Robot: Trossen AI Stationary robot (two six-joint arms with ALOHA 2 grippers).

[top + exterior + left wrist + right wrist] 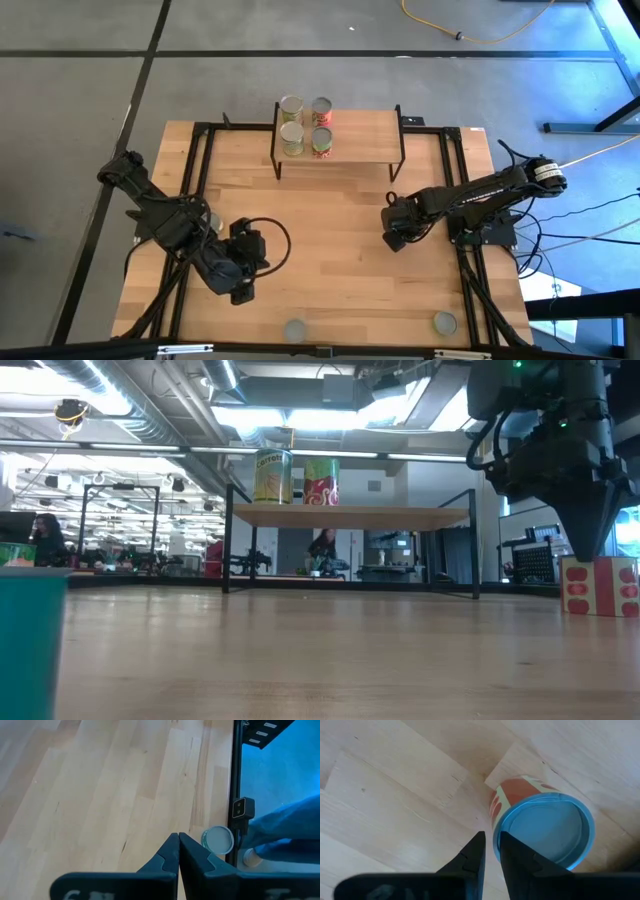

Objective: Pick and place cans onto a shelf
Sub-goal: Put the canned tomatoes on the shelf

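Four cans (306, 125) stood on shelf (360, 132); right gripper (490, 851), jaws narrow and empty, hovered beside red can (542, 822), likely needing opening and recentering before grasp; left gripper (178, 851) closed, idle.

At the low view's left edge a teal can (30, 640) is showing only in part, its left side and base running out of frame. The red can (600, 586) is getting partly covered by the right gripper (590, 550), so whether the two touch cannot be told. In the left wrist view a silver-topped can (218, 840) is sitting almost wholly in view beside the left gripper's fingers (170, 857), its label not showing. The top rim of another red can (540, 825) is passing out of sight behind the right wrist's fingers (475, 855).
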